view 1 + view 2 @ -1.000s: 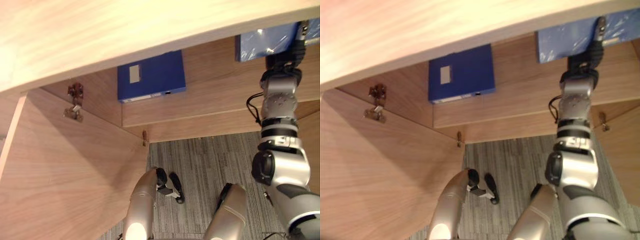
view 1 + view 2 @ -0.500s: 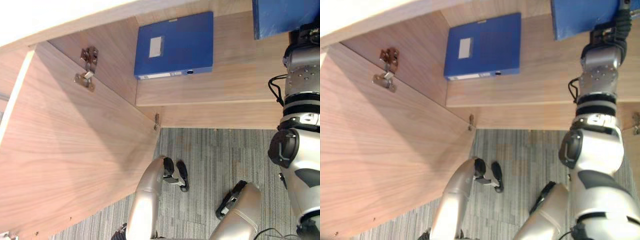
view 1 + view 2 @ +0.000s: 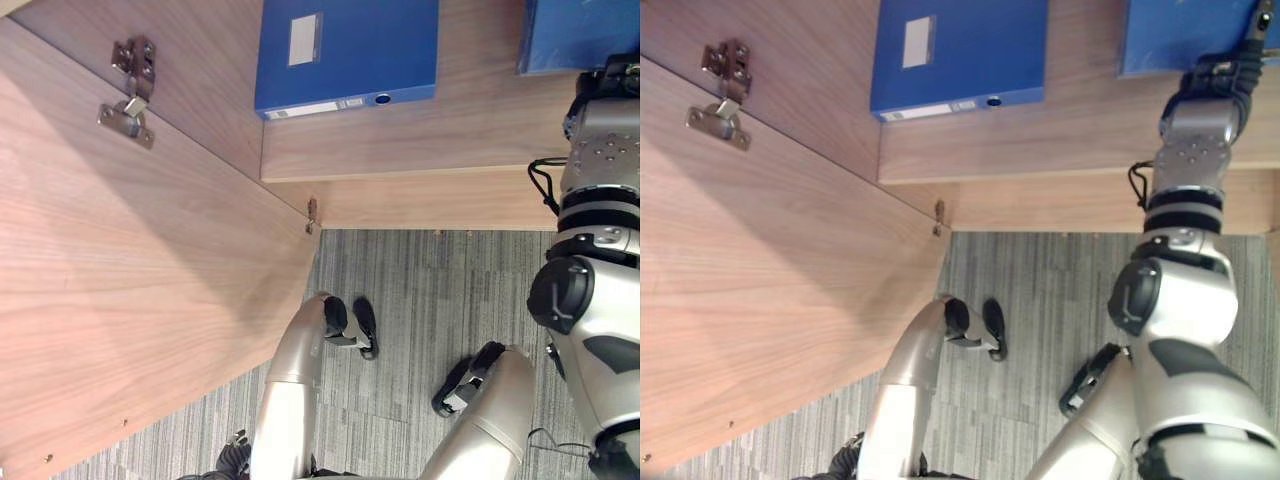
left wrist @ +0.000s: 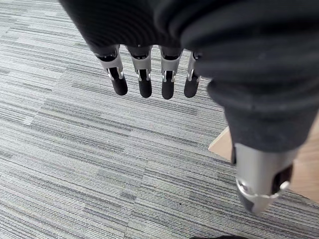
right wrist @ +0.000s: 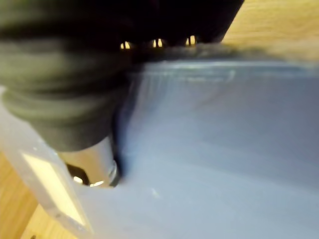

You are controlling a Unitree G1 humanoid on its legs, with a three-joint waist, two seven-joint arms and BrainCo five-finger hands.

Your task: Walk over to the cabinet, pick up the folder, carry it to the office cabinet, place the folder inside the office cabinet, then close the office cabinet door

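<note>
While the right hand (image 3: 1225, 75) clasps the blue folder (image 3: 1180, 35) at the upper right, thumb on its face and fingers curled under its near edge, the folder sits directly beyond that arm above the cabinet shelf (image 3: 1060, 140), its length cut off by the frame's top. Left hand (image 4: 144, 79) hangs slack over carpet (image 4: 75, 159).

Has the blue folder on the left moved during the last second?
No. The left blue folder still lies at the shelf's front left corner; only the camera shifted.
</note>
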